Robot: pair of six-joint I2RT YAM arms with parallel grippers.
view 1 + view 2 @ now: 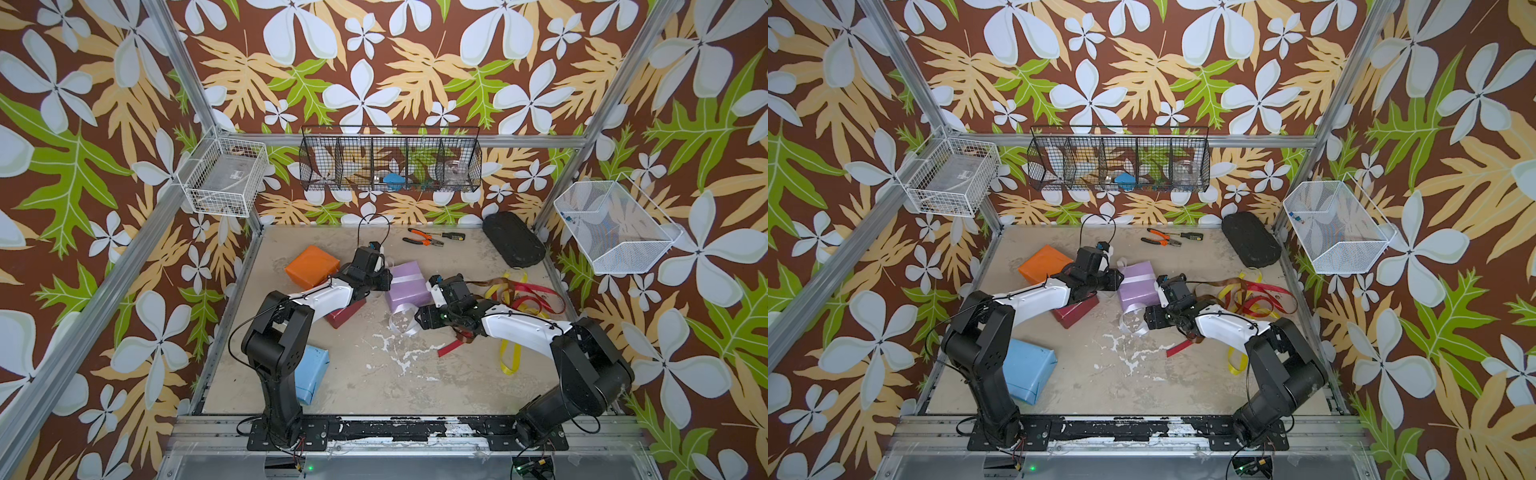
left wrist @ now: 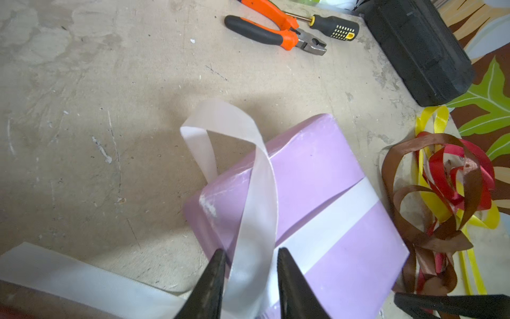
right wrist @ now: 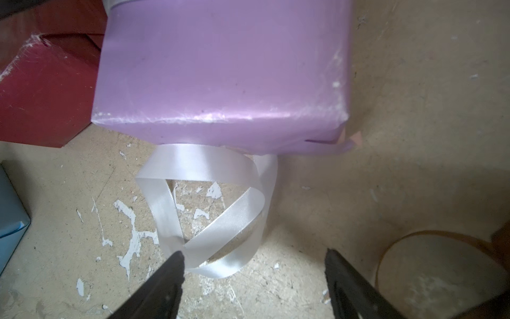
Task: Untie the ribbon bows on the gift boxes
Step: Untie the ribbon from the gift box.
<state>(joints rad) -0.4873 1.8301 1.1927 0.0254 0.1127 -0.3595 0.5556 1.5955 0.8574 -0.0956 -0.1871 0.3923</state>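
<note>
Loosely, the glossy white ribbon (image 2: 259, 193) arches over the lilac box (image 2: 317, 171). The left gripper (image 2: 251, 251) straddles one strand, whether pinching it I cannot tell; the right gripper (image 3: 254, 251) gapes beside its curls.

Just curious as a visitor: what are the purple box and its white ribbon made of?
The purple box looks wrapped in glossy paper: shine, whitish scuffs on creased edges. The white ribbon seems satin-like fabric: soft sheen, fine woven edge, loose loops.
</note>
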